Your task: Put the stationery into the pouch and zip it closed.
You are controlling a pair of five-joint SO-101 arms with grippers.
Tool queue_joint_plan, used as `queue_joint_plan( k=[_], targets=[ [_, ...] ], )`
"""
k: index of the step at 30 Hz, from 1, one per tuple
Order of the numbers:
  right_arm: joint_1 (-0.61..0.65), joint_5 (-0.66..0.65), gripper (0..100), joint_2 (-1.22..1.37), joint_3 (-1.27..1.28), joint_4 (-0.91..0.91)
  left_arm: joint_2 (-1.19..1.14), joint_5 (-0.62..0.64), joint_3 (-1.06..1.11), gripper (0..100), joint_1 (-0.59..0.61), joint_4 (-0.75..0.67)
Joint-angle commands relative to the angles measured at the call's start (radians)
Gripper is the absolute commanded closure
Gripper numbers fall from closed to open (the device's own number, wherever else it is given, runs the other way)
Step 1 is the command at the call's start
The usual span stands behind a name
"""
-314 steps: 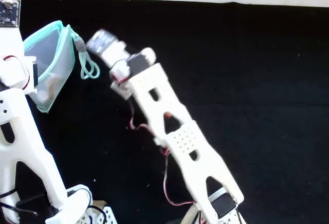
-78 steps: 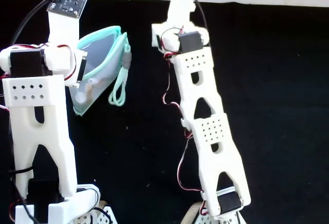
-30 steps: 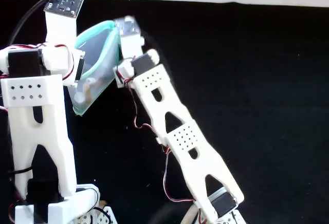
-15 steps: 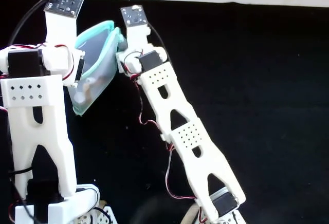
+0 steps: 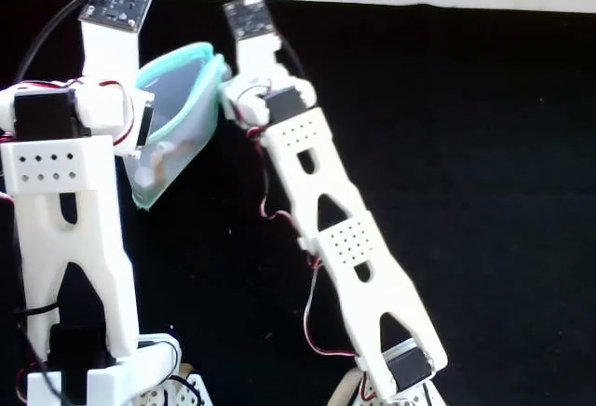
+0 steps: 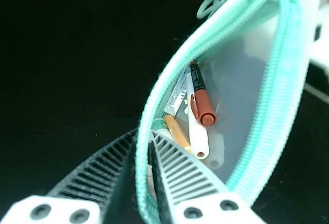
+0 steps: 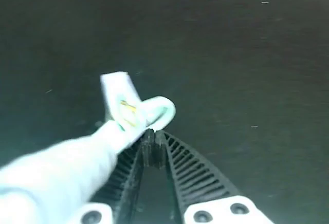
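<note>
While left pincer [image 6: 145, 136] clamps pouch [image 6: 247, 70] rim, right pincer [image 7: 153, 141] pinches zipper pull [image 7: 117, 98]; pens [image 6: 200, 106] inside, black table [image 5: 466, 145] beneath.

1. The pouch [image 5: 172, 113] is held up over the table [image 5: 484, 145] at far left, between the two arms' wrists.
2. The left gripper [image 6: 148, 136] clamps the pouch's left rim; the right gripper [image 7: 153, 141] pinches the pull cord [image 7: 160, 108] at the pouch's right end.
3. Pens [image 6: 198, 111] lie side by side inside the pouch, just beyond the left gripper's tips.
</note>
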State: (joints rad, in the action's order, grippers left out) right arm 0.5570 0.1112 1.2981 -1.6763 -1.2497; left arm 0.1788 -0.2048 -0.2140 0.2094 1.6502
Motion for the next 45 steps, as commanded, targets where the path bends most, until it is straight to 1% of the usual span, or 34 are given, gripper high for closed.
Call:
queue_joint_plan(
  k=[1,6,9,13,17,19,22,25,28,31,35,40,45],
  targets=[
    [-0.050,0.006,99.1,-0.056,-0.088,0.019,-0.010,-0.003,0.004,99,0.004,-0.012],
    [-0.081,0.009,99.1,-0.151,-0.088,0.013,-0.010,-0.003,0.005,99,0.004,-0.012],
    [-0.077,0.055,99.1,-0.219,-0.088,-0.015,-0.010,-0.003,0.021,99,0.004,-0.012],
    [-0.073,0.058,98.5,-0.283,-0.087,-0.102,-0.008,-0.003,0.027,99,0.004,-0.012],
    [-0.084,0.057,98.5,-0.289,-0.087,-0.205,-0.008,-0.005,0.024,99,0.002,-0.012],
    [-0.090,0.057,96.7,-0.289,-0.087,-0.252,-0.007,-0.054,0.024,99,-0.001,-0.012],
    [-0.108,0.061,92.5,-0.289,-0.087,-0.325,0.001,-0.120,0.004,99,-0.041,-0.009],
    [-0.133,0.063,92.1,-0.289,-0.087,-0.420,-0.007,-0.155,-0.088,99,-0.091,0.003],
    [-0.194,0.064,92.1,-0.289,-0.087,-0.484,-0.008,-0.176,-0.231,99,-0.171,0.098],
    [-0.283,0.064,92.1,-0.289,-0.087,-0.499,-0.002,-0.180,-0.317,99,-0.216,0.120],
    [-0.407,0.064,92.1,-0.291,-0.087,-0.510,0.001,-0.178,-0.320,99,-0.271,0.123],
    [-0.561,0.064,92.1,-0.298,-0.087,-0.510,0.027,-0.181,-0.320,99,-0.401,0.124],
    [-0.664,0.057,92.1,-0.298,-0.087,-0.512,0.039,-0.219,-0.242,99,-0.430,0.124]
  ],
)
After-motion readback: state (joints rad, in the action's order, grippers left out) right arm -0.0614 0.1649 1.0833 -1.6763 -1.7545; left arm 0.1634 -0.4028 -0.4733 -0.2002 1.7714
